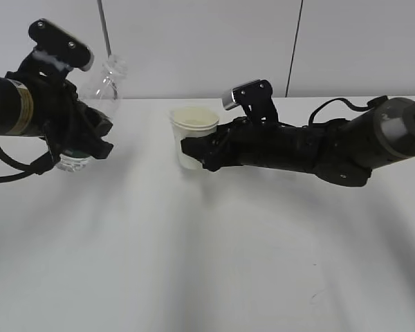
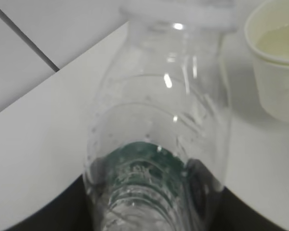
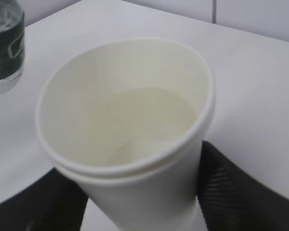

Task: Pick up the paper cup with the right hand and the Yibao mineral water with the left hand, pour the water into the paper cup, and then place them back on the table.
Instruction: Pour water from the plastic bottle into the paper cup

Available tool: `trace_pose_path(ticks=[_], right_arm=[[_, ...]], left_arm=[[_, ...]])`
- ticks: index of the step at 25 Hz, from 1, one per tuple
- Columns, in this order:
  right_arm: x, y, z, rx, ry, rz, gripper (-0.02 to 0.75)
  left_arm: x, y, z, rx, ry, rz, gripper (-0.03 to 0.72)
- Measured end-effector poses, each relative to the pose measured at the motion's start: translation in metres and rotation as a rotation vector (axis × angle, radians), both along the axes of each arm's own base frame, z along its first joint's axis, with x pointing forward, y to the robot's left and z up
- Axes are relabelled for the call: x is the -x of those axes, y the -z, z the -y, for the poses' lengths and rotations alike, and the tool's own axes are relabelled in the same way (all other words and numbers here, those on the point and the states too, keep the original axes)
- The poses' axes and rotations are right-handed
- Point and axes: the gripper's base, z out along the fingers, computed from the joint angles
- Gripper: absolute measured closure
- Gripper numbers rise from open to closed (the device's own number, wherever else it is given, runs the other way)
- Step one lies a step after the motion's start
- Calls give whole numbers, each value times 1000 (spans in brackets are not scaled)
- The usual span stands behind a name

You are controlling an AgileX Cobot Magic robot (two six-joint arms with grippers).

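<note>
My left gripper point(image 1: 83, 142) is shut on the Yibao mineral water point(image 1: 104, 86) and holds it off the table point(image 1: 194, 263), tilted, with its open neck up and to the right. In the left wrist view the clear bottle point(image 2: 159, 110) fills the frame with its green label between my fingers; only droplets show inside. My right gripper point(image 1: 197, 149) is shut on the paper cup point(image 1: 194, 128), upright, at or just above the tabletop. The cup point(image 3: 130, 125) holds clear water point(image 3: 149, 120). The bottle neck is left of the cup and apart from it.
A white wall with a dark vertical seam point(image 1: 294, 48) stands behind the table's far edge. A thin grey pole point(image 1: 105, 28) rises behind the bottle. A black cable point(image 1: 339, 104) loops over the right arm.
</note>
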Motion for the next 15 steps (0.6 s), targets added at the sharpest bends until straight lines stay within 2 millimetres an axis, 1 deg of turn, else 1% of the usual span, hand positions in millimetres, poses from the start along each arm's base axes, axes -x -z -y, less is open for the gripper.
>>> trace_pose_path(ticks=[6, 9, 15], right_arm=[[-7, 0, 7, 0, 115, 0, 232], [-9, -1, 9, -8, 149, 3, 232], [-13, -1, 18, -5, 184, 10, 232]], left_arm=[[-7, 4, -13, 85, 31, -35, 365], [-14, 8, -17, 129, 31, -55, 365], [-28, 15, -17, 160, 41, -73, 365]])
